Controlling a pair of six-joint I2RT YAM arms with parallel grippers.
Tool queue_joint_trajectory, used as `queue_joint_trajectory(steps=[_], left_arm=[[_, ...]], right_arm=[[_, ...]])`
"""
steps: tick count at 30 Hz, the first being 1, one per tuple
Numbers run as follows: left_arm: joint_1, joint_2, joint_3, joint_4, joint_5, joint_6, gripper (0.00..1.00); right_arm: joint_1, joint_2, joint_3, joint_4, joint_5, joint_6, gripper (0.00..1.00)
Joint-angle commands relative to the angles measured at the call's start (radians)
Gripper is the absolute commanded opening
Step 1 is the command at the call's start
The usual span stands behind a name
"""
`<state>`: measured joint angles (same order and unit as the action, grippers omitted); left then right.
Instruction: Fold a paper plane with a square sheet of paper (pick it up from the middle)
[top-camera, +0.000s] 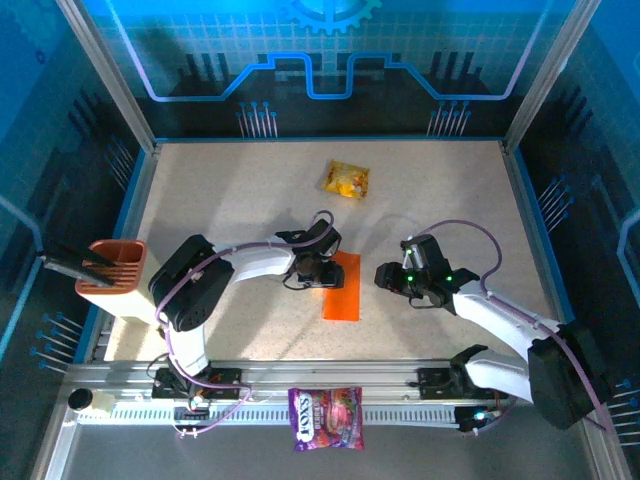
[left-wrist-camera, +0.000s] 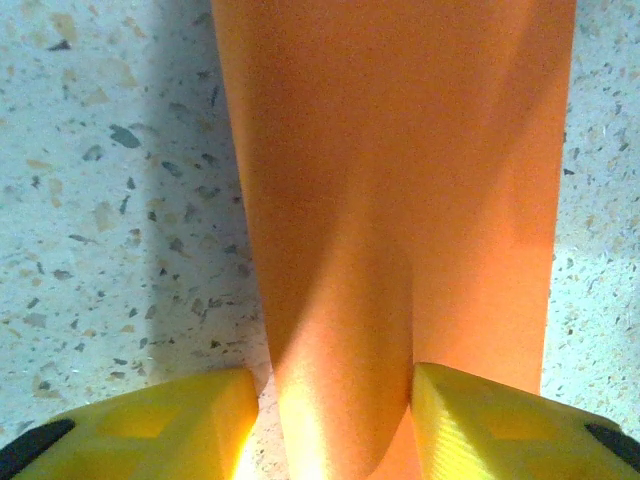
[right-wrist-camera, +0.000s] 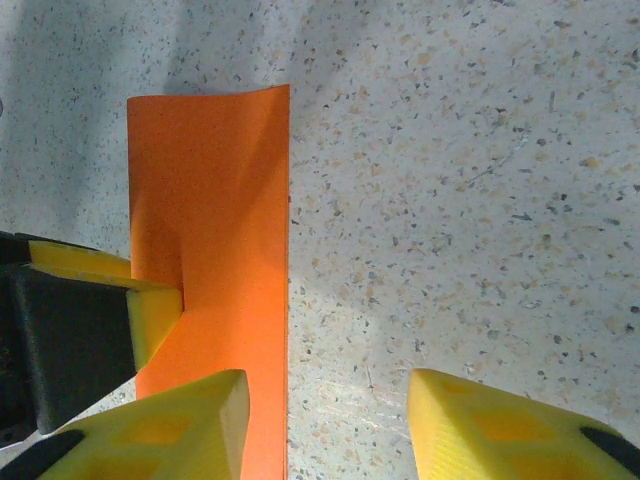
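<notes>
The square sheet of paper (top-camera: 343, 292) lies near the middle of the table (top-camera: 220, 200) as a narrow strip running from 12 to 6 o'clock, so I judge the lengthwise centre fold is the step in hand. The left gripper (top-camera: 312, 272), at the strip's 9 o'clock edge, surrounds a ridge of paper that buckles up between its half-open jaws. The right gripper (top-camera: 390, 277) hovers at the strip's 3 o'clock side, jaws apart and empty, one finger just over the paper's edge. The next move probably calls for the right gripper to pin the strip flat while the left works the ridge gently, since thin paper crumples easily.
</notes>
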<state>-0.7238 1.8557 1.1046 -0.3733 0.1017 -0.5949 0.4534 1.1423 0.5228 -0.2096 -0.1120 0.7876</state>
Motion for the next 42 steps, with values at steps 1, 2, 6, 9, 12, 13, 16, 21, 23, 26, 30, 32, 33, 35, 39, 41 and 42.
queue_joint_trajectory(steps=[1,2,6,9,12,13,16,21,23,26,30,32,33,35,39,41,42], left_arm=[[0.015,0.073,-0.005,-0.018,-0.114,0.016,0.49],[0.015,0.074,-0.006,-0.018,-0.116,0.015,0.50],[0.015,0.077,-0.004,-0.022,-0.115,0.013,0.51],[0.016,0.079,-0.004,-0.021,-0.116,0.014,0.51],[0.015,0.080,-0.007,-0.022,-0.113,0.014,0.51],[0.015,0.082,-0.008,-0.022,-0.112,0.015,0.51],[0.015,0.082,-0.009,-0.024,-0.115,0.021,0.51],[0.016,0.085,-0.009,-0.028,-0.122,0.022,0.51],[0.016,0.084,-0.009,-0.022,-0.118,0.025,0.49],[0.016,0.086,-0.012,-0.012,-0.108,0.035,0.48],[0.018,0.084,-0.006,-0.016,-0.116,0.061,0.46],[0.022,0.082,-0.006,-0.019,-0.117,0.059,0.46],[0.023,0.082,-0.005,-0.020,-0.117,0.059,0.46],[0.026,0.083,-0.006,-0.020,-0.120,0.055,0.46],[0.026,0.083,-0.011,-0.014,-0.118,0.044,0.45],[0.026,0.087,-0.009,-0.013,-0.113,0.043,0.46],[0.026,0.089,-0.007,-0.013,-0.111,0.043,0.47]], right_arm=[[0.012,0.002,0.011,-0.015,0.005,-0.008,0.47],[0.012,0.004,0.010,-0.016,0.003,-0.009,0.47],[0.011,0.004,0.009,-0.017,0.006,-0.008,0.47],[0.011,0.005,0.009,-0.017,0.009,-0.008,0.48],[0.012,0.007,0.009,-0.018,0.009,-0.010,0.48],[0.011,0.008,0.009,-0.018,0.008,-0.010,0.48],[0.012,0.010,0.009,-0.017,0.006,-0.010,0.48],[0.011,0.008,0.010,-0.020,0.008,-0.010,0.48],[0.011,0.009,0.009,-0.021,0.008,-0.010,0.48],[0.011,0.007,0.009,-0.022,0.010,-0.009,0.48],[0.012,0.003,0.009,-0.025,0.011,-0.010,0.49],[0.011,0.002,0.008,-0.025,0.015,-0.010,0.48],[0.011,0.003,0.008,-0.025,0.014,-0.010,0.49],[0.011,0.004,0.008,-0.025,0.015,-0.008,0.49],[0.011,0.004,0.011,-0.027,0.014,-0.010,0.49],[0.011,0.005,0.011,-0.028,0.014,-0.010,0.49],[0.011,0.007,0.011,-0.027,0.016,-0.010,0.49]])
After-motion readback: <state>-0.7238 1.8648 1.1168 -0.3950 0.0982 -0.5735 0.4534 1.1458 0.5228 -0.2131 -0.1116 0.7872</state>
